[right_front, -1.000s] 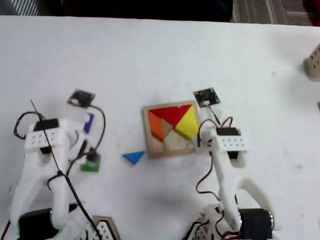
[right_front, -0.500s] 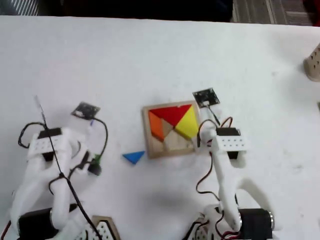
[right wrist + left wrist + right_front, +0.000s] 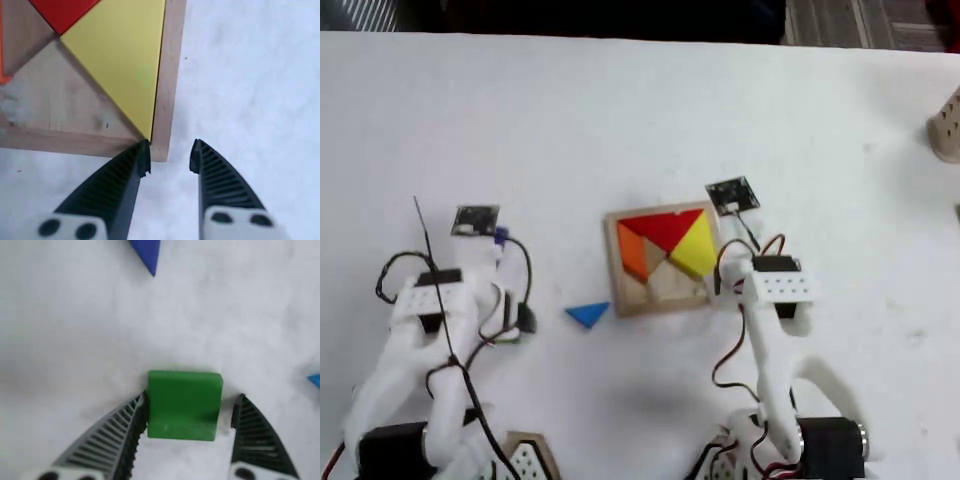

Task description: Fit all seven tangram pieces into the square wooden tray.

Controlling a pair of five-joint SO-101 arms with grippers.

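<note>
Since your left gripper (image 3: 191, 401) straddles the green square (image 3: 184, 407) spread, you're set to pinch | right gripper (image 3: 170, 150) spread beside tray (image 3: 169, 75) corner.

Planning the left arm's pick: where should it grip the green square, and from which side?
Grip the green square across its two parallel side edges, coming straight down. It lies flat on the table, so only its edges offer purchase. The left gripper hangs open astride it, one of its fingers at one edge, the other slightly clear; closing there would probably hold.
</note>
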